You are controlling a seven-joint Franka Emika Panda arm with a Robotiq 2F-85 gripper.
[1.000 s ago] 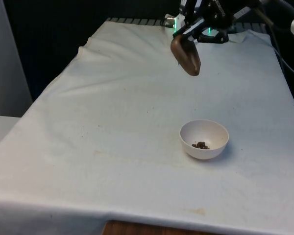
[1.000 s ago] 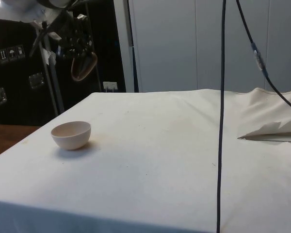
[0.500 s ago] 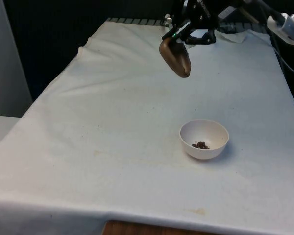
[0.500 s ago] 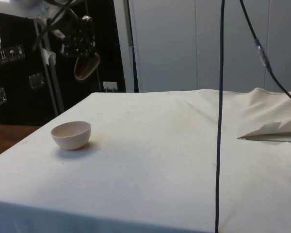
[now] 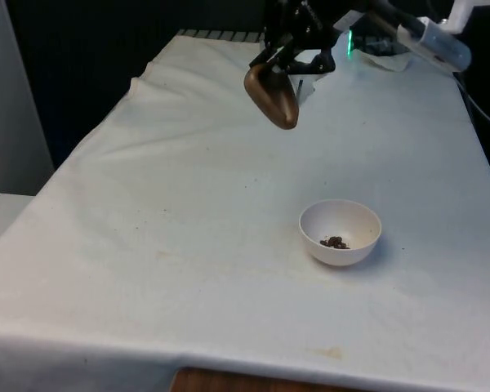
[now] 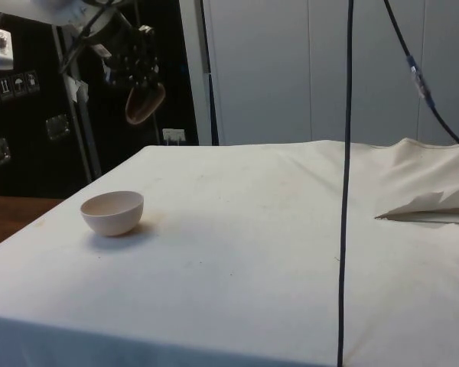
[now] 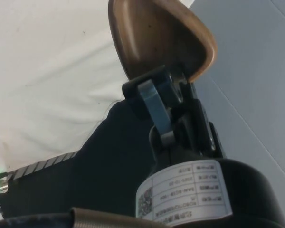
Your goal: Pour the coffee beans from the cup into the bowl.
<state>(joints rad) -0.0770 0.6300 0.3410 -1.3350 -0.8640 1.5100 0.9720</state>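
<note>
Cup tilted in gripper

- The front view looks down from above the near end of the table, along its length, toward the far end. It takes in almost the whole white cloth.
- The side view stands at the edge of the table, well above the cloth, and looks down across it.
- The wrist view sits very close behind the gripper, so the brown cup is very near to the lens.
- The front and side views share the white bowl, the raised cup and the gripper.
</note>
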